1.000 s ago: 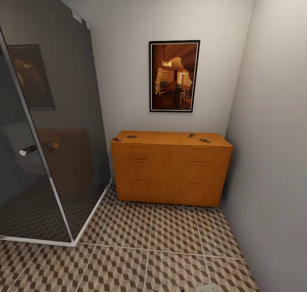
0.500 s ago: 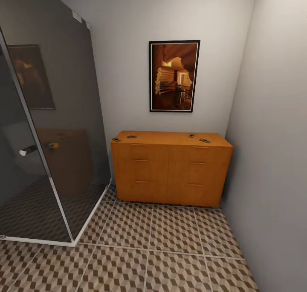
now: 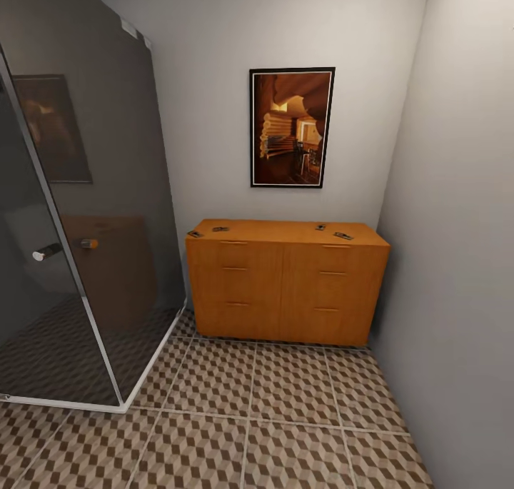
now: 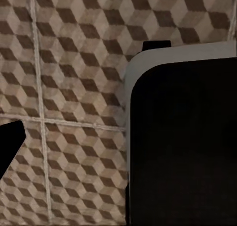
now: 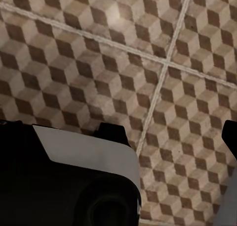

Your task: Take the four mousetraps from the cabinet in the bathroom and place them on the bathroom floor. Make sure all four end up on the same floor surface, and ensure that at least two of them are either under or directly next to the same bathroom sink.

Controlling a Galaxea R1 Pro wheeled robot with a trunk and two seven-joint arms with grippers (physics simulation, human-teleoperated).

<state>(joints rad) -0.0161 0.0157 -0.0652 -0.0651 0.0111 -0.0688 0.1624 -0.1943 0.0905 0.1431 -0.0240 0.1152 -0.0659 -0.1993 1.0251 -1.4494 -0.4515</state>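
Across the cube-patterned bathroom floor [image 3: 285, 389], four mousetraps [image 3: 343, 235] lie atop the orange cabinet [image 3: 285, 289] against the far wall, so the approach seems underway, calling for driving closer; either pincer's state I cannot tell.

orange-brown wooden cabinet [image 3: 285, 289], matt patterned tile bathroom floor [image 3: 285, 403]

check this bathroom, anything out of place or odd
Only the four mousetraps lying loose on top of the cabinet: two near its left end, two near its right end, at mixed angles. The drawers look shut, the picture hangs straight, and the floor shows no spill or damage.
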